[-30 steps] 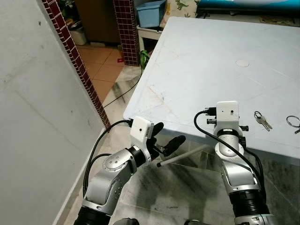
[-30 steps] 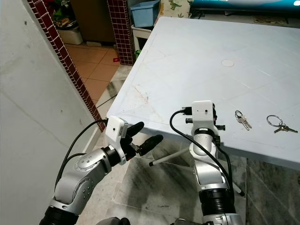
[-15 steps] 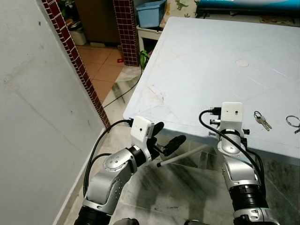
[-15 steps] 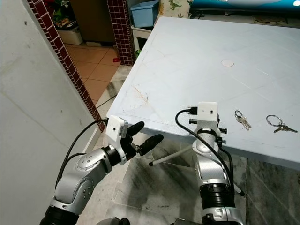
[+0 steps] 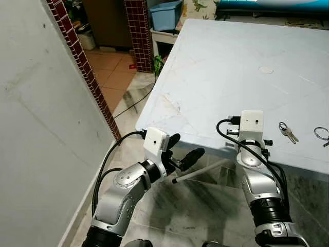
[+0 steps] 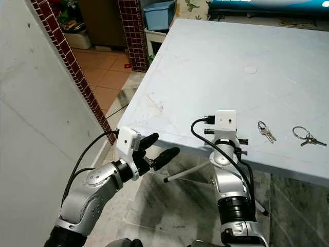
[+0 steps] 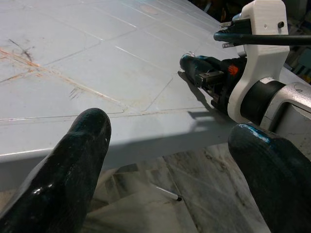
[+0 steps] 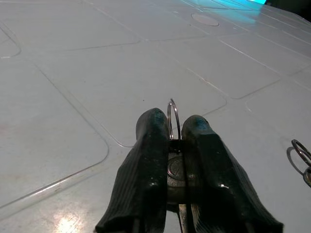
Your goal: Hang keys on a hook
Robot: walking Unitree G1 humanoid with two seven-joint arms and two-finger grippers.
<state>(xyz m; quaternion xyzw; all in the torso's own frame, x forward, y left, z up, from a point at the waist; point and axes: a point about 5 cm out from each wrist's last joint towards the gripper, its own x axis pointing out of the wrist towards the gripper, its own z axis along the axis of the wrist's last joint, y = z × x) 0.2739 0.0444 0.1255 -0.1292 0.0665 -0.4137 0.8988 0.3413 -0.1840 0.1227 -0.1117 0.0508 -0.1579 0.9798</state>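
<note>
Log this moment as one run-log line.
phase: keys picked | right gripper: shut on key set, above table | left gripper: open, idle by table edge | on table: two more key sets

A table (image 5: 216, 77) stands ahead of the robot, a wall (image 5: 41, 154) to its left. Near the table's front right edge lie two sets of keys (image 5: 288, 133), side by side, the second key ring (image 5: 322, 134) farther right. The right gripper (image 8: 177, 160) is above the table's front edge, left of those keys, holding a third set of keys (image 8: 174, 167) between its fingers. The left gripper (image 5: 181, 152) is beside the table's front left corner. A bin (image 5: 164, 14) sits beyond the far left corner.
</note>
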